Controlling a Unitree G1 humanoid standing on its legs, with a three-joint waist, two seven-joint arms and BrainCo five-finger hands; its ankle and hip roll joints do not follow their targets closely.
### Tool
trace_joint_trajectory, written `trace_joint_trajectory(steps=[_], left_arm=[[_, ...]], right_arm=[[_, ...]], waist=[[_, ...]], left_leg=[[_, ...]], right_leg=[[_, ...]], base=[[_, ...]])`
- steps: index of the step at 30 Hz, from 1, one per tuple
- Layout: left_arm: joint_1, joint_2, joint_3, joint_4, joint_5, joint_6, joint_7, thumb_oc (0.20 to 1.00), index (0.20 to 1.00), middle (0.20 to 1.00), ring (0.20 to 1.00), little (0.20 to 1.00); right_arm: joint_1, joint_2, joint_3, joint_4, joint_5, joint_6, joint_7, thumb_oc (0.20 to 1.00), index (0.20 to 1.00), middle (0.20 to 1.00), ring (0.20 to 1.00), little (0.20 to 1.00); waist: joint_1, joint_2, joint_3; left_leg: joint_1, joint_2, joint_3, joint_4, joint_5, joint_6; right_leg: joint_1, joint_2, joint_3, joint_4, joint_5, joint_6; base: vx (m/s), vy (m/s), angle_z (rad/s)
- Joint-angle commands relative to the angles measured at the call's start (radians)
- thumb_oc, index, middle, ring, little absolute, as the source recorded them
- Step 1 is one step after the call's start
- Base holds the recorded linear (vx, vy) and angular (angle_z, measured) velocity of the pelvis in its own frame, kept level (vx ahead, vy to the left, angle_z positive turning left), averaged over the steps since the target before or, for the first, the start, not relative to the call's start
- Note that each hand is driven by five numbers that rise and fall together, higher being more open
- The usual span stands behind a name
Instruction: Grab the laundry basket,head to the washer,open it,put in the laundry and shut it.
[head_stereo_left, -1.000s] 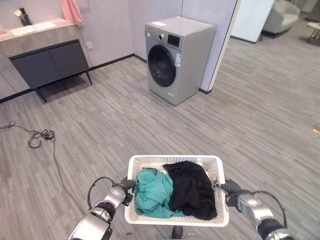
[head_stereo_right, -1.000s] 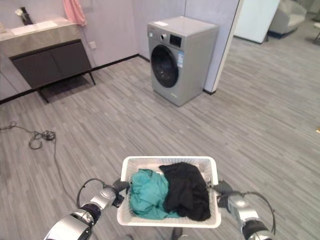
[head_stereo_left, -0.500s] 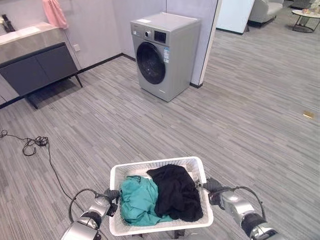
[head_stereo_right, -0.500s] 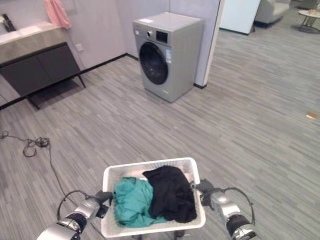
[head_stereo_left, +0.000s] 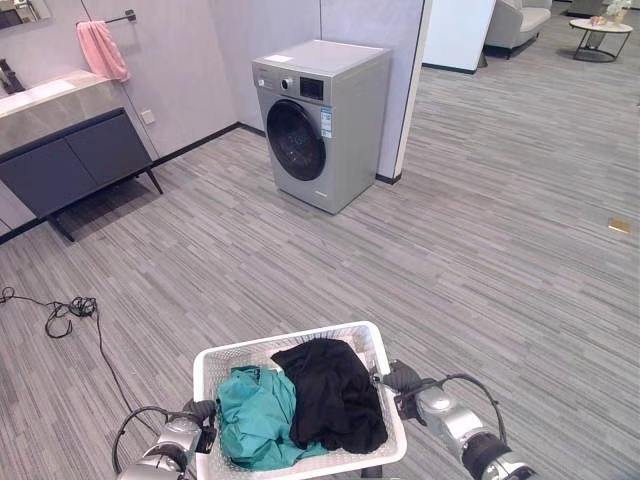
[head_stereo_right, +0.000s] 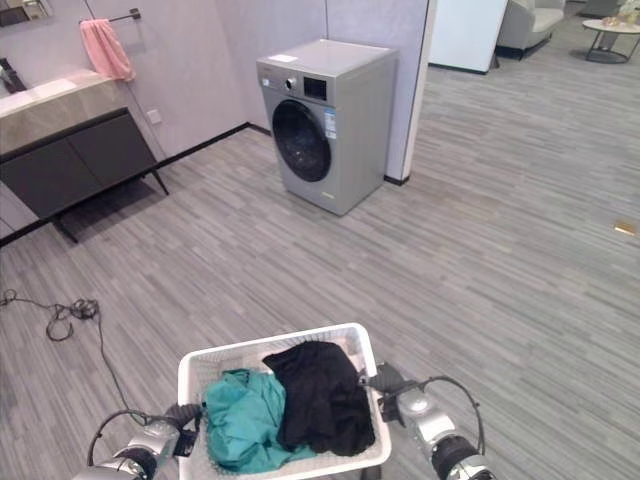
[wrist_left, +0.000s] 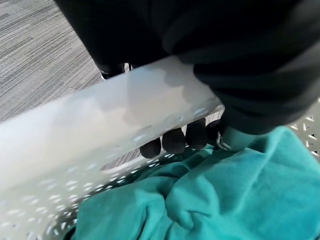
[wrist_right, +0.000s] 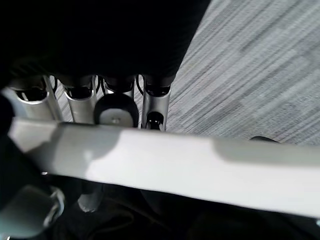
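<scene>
the left hand (head_stereo_left: 196, 412) sits at the lower left of the frame, its dark fingertips (wrist_left: 176, 140) curled under the rim of the white laundry basket (head_stereo_left: 300, 343) and clenched on it. the right hand (head_stereo_left: 402, 381) at the lower right grasps the opposite rim the same way, with its silver fingers (wrist_right: 153, 105) hooked under the white edge in the right wrist view. the basket is held between the two hands at the bottom centre of the frame, above the grey plank floor (head_stereo_left: 480, 250). inside it a teal garment (head_stereo_left: 252, 418) fills the left half and a black garment (head_stereo_left: 330, 395) lies beside and partly over it on the right. well apart, in the upper middle of the frame, the grey washer (head_stereo_left: 317, 125) stands against a wall with its round dark door shut. at the upper left a dark cabinet with a pale counter (head_stereo_left: 55, 103) stands below a pink towel (head_stereo_left: 102, 50) hung on a rail. a small round table (head_stereo_left: 600, 27) shows at the upper right.
</scene>
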Motion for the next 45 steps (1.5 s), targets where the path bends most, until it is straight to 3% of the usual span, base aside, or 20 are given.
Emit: trace_joint_trajectory(steps=[1, 24, 25, 28, 45], left_arm=[[-0.017, 0.129, -0.033, 0.080, 0.027, 0.004, 0.071, 0.200, 0.200, 0.200, 0.200, 0.200], [0.004, 0.107, -0.051, 0.062, 0.029, -0.002, 0.065, 0.200, 0.200, 0.200, 0.200, 0.200], [-0.119, -0.043, -0.230, -0.049, -0.040, -0.037, 0.043, 0.200, 0.200, 0.200, 0.200, 0.200], [-0.123, -0.042, -0.236, -0.040, -0.037, -0.032, 0.045, 0.200, 0.200, 0.200, 0.200, 0.200], [-0.117, -0.017, -0.211, -0.001, -0.021, -0.031, 0.037, 0.200, 0.200, 0.200, 0.200, 0.200]], right_arm=[[-0.022, -0.035, -0.057, -0.053, -0.008, -0.078, -0.003, 0.200, 0.200, 0.200, 0.200, 0.200], [0.019, -0.026, -0.069, -0.033, -0.002, -0.079, 0.014, 0.200, 0.200, 0.200, 0.200, 0.200], [0.064, -0.048, -0.270, 0.223, 0.145, -0.079, -0.057, 0.200, 0.200, 0.200, 0.200, 0.200], [0.071, -0.054, -0.281, 0.244, 0.156, -0.076, -0.069, 0.200, 0.200, 0.200, 0.200, 0.200], [0.032, -0.020, -0.182, 0.249, 0.109, -0.067, -0.024, 0.200, 0.200, 0.200, 0.200, 0.200]], waist=[[-0.020, -0.041, -0.014], [-0.006, -0.053, -0.010], [-0.057, -0.060, -0.026], [-0.057, -0.059, -0.031], [-0.034, -0.063, -0.035]], left_leg=[[-0.048, -0.002, -0.019, 0.002, 0.004, 0.016], [-0.025, -0.030, -0.030, 0.002, -0.024, 0.041], [-0.024, -0.021, -0.036, 0.002, -0.023, 0.037], [-0.022, -0.018, -0.036, 0.002, -0.024, 0.036], [-0.025, -0.025, -0.033, 0.002, -0.026, 0.038]], right_leg=[[0.041, -0.122, 0.033, -0.002, -0.076, 0.128], [0.067, -0.151, 0.018, 0.006, -0.084, 0.140], [0.079, -0.150, -0.002, 0.008, -0.088, 0.140], [0.081, -0.147, -0.003, 0.005, -0.089, 0.138], [0.079, -0.151, -0.006, -0.002, -0.078, 0.139]], base=[[0.00, 0.000, 0.00], [0.01, 0.015, 0.00], [0.02, 0.002, 0.08], [0.00, -0.006, 0.17], [0.00, 0.000, -0.04]])
